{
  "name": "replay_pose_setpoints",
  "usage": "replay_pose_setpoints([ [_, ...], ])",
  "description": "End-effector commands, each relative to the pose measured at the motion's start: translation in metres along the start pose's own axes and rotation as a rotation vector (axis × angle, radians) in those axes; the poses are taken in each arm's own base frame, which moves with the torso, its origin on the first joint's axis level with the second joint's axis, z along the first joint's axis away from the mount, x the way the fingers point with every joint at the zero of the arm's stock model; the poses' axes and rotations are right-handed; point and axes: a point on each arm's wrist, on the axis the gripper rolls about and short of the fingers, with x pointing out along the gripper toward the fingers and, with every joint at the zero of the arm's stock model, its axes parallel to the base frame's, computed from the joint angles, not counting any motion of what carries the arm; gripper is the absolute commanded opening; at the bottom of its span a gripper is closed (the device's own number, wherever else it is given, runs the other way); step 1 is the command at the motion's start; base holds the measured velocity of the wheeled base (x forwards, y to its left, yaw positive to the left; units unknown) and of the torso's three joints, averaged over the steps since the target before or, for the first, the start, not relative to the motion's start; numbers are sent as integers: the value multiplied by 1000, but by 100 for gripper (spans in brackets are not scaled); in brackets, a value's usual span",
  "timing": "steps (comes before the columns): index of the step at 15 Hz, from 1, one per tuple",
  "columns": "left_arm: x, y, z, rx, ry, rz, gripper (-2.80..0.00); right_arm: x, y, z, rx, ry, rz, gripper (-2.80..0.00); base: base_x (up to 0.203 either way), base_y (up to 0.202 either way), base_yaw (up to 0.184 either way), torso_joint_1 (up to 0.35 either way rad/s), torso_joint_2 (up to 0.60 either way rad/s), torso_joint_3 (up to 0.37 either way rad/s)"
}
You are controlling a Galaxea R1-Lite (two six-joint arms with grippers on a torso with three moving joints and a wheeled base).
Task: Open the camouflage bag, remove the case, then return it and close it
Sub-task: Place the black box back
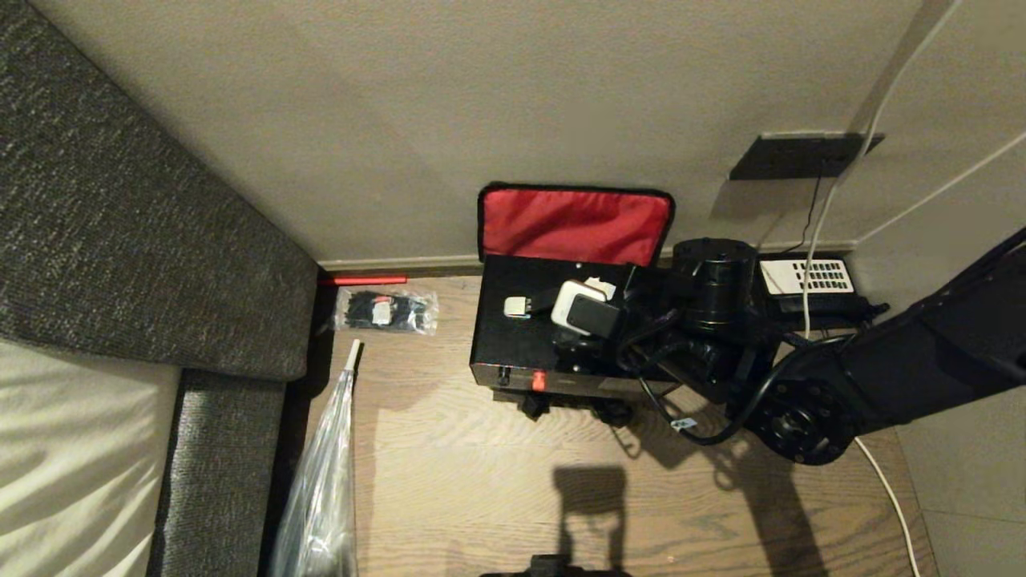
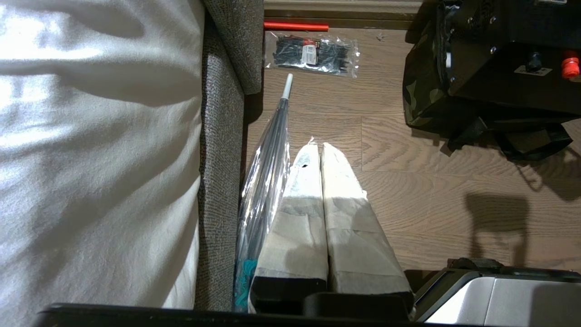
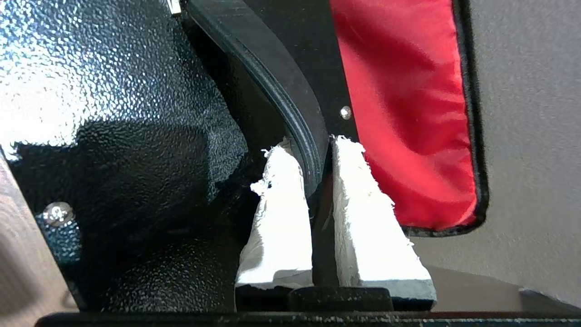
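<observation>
From the head view, one camouflage bag (image 1: 574, 226) stands on the wooden floor (image 1: 481, 473) against the wall, its red-lined lid open and leaning back on the wall. One case (image 1: 521, 344), a flat black rectangle with a small red mark on its front edge, lies level over the bag's mouth and hides most of the bag below. The right gripper (image 1: 621, 292) sits over the case's far right part, its arm reaching in from the right. One black telephone (image 1: 809, 280) with a white keypad lies on the floor just to the right. To the left are one packet of black cable ties (image 1: 386, 311), one red rod (image 1: 365, 280) along the skirting, and one clear folded umbrella (image 1: 321, 489) beside the grey sofa (image 1: 152, 240).

In the left wrist view the left gripper (image 2: 315, 156) hangs over the floor with its two taped fingers pressed together, holding nothing. The bag's green camouflage side (image 2: 422, 95) shows beneath the case (image 2: 499, 68), whose edge carries a red knob.

In the right wrist view the right gripper (image 3: 313, 172) pinches a black curved handle (image 3: 290, 109) on the pebbled black case (image 3: 136, 136), the two white padded fingers nearly together around it. The red lid lining (image 3: 408, 113) is just beyond.
</observation>
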Motion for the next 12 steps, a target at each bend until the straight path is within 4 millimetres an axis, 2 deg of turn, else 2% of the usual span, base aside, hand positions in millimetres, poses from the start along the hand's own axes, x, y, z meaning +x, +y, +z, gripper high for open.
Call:
replay_pose_setpoints([
  [1, 0, 0, -1, 0, 5, 1, -280, 7, -1, -9, -9, 4, 0, -280, 0, 0, 0, 0, 0, 0],
  [4, 0, 0, -1, -1, 7, 1, -280, 9, -8, -16, -7, 5, -5, -280, 0, 0, 0, 0, 0, 0],
  [12, 1, 0, -1, -1, 10, 1, -280, 8, -26, -8, 22, 7, -2, -280, 0, 0, 0, 0, 0, 0],
])
